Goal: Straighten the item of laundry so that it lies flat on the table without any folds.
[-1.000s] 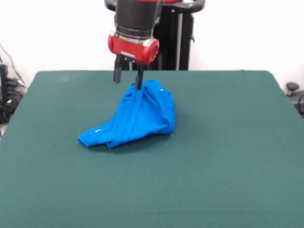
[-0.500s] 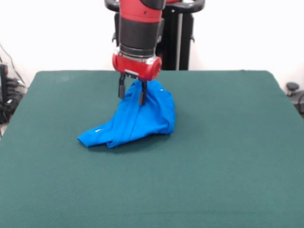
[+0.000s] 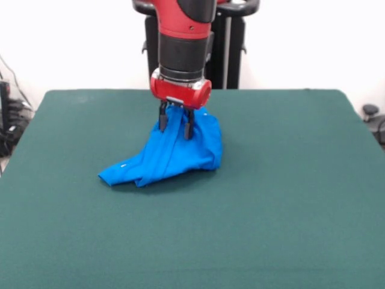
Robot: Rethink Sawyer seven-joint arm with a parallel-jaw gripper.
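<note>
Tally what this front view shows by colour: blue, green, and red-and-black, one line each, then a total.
Blue: 1, the T-shirt, bunched up in folds.
Green: 1, the table.
Red-and-black: 1, the arm, with its gripper open astride the shirt's raised top.
Total: 3.

White wall [image 3: 313, 42] behind. Dark cables and gear [image 3: 11, 123] at far left; black round object [image 3: 370, 111] at far right edge.

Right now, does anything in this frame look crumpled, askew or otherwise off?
Yes: the blue T-shirt is bunched into a folded heap on the green table, a small white mark showing at its left end. The gripper is down at its raised top, fingers astride a fold.
</note>
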